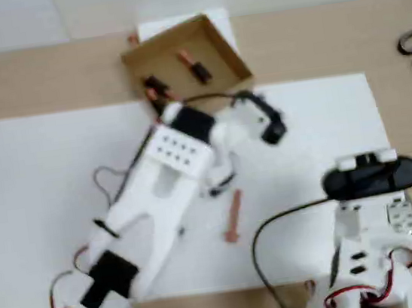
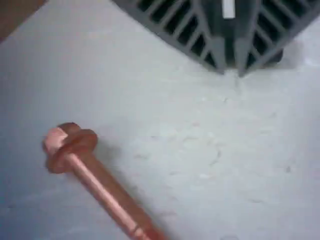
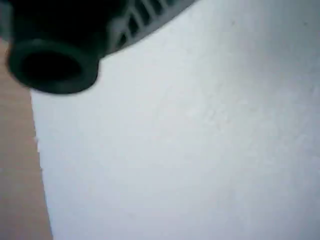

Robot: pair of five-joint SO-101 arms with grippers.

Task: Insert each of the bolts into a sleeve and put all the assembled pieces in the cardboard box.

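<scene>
- Left gripper (image 2: 230,70) hangs low over the white sheet (image 1: 44,190). Its two ribbed jaws are closed to a point with nothing between them.
- Near it lies the loose bolt (image 2: 95,177), flat on the sheet and apart from the jaws. It sits off to one side of the tips, and its shank slants past them rather than pointing at them.
- Seen from above, the bolt (image 1: 233,215) lies between the two arms, much closer to the left arm (image 1: 163,175). Its long axis runs roughly from the near table edge toward the cardboard box (image 1: 232,53), with the head at the near end.
- Right gripper (image 1: 371,176) sits well apart by its own base. As far as I can judge it is clamped on a black sleeve (image 3: 50,67), whose open bore shows.
- To my eye the left one should take the bolt. It needs to open, shift sideways over the shank, and close across it, not along it.
- Three assembled pieces lie in the box.
</scene>
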